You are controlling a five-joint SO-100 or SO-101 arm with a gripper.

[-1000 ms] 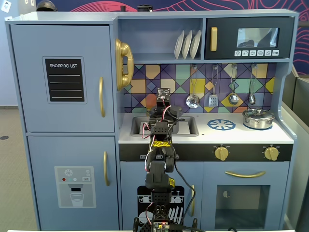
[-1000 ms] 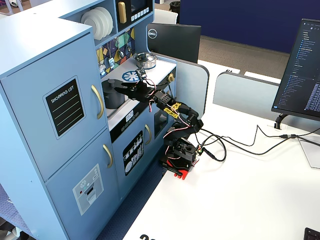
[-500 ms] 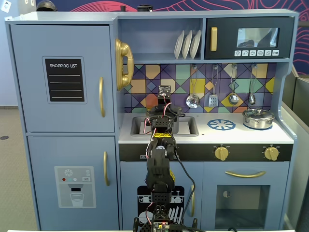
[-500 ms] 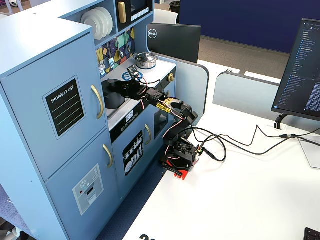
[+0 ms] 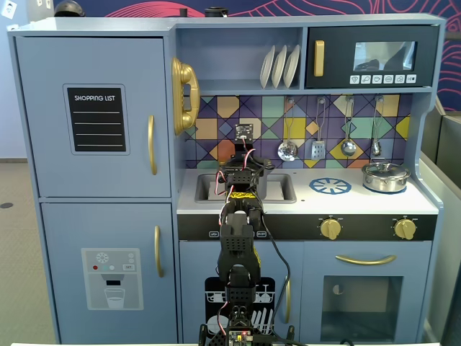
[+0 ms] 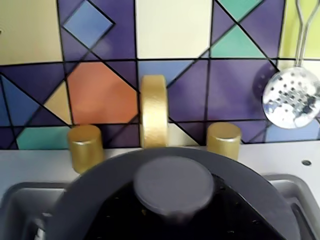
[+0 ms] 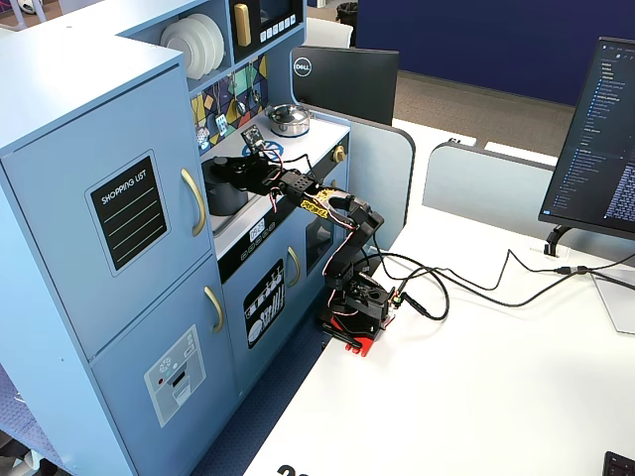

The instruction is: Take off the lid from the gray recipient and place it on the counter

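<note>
In the wrist view the dark gray lid [image 6: 105,182] fills the lower frame, its round knob [image 6: 172,186] in the middle. My gripper [image 6: 172,217] shows as black jaws close against both sides of the knob's stem, shut on it. The gray recipient [image 7: 218,196] stands in the sink [image 5: 277,189] of the white counter [image 5: 302,200]; the wrist view does not show its body, and the arm hides most of it in a fixed view. In the side fixed view my gripper [image 7: 238,176] is over the recipient's top.
The gold faucet [image 6: 153,110] and its two gold taps [image 6: 85,147] stand just behind the lid. A shiny silver pot [image 5: 385,176] sits at the counter's right end, next to the blue burner ring [image 5: 330,186]. Utensils [image 5: 318,148] hang on the backsplash.
</note>
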